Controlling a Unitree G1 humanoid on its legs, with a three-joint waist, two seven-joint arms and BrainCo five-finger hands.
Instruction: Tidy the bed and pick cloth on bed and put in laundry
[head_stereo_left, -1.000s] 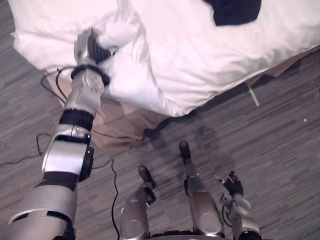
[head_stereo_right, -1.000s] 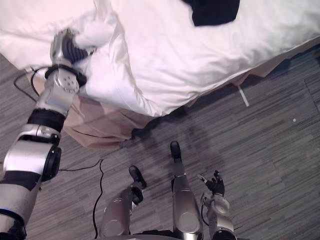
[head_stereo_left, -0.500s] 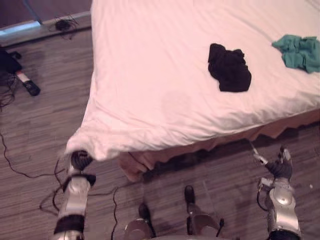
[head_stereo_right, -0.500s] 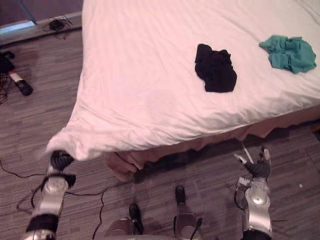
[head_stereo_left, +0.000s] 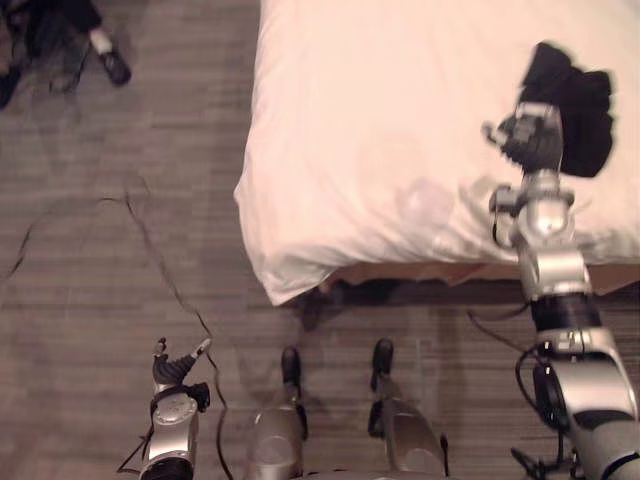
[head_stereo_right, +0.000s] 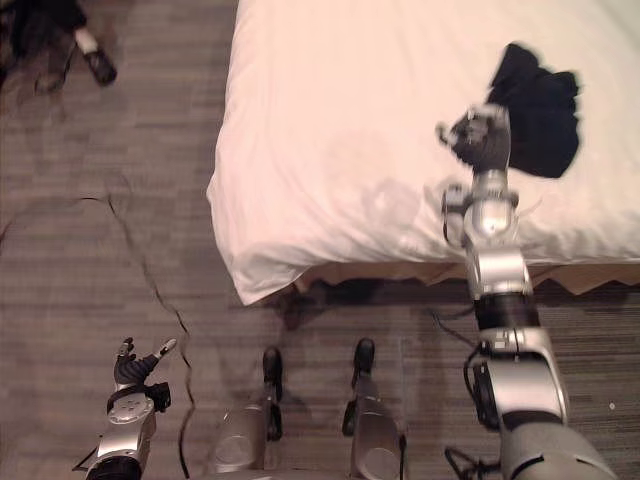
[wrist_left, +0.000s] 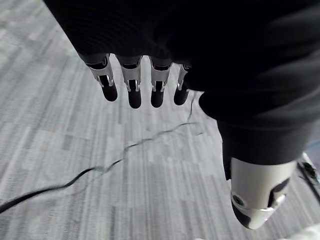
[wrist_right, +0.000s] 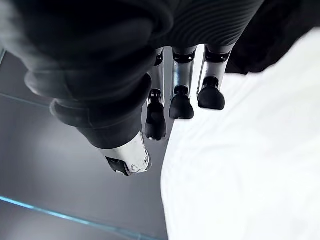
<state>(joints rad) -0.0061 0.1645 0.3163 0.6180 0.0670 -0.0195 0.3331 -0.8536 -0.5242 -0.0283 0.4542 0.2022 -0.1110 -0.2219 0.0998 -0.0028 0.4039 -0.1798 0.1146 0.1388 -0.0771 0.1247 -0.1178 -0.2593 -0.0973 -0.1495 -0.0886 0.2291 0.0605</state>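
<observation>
Black cloth (head_stereo_left: 575, 110) is lying crumpled on the bed (head_stereo_left: 380, 120) just past the right hand (head_stereo_left: 530, 135), fingers (wrist_right: 181, 106) nearly closed and empty; looks soft, light and floppy, so I'd pinch a thick bunched fold.

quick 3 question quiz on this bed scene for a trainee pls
1. True or false: the black cloth lies on the white bed.
2. Which hand reaches over the bed? A the robot's left; B the robot's right; C both.
3. Fill in: the left hand, fingers open, hangs low over the ___.
Key: 1 true. 2 B: the right hand, nearly closed, is beside the cloth. 3 floor.
</observation>
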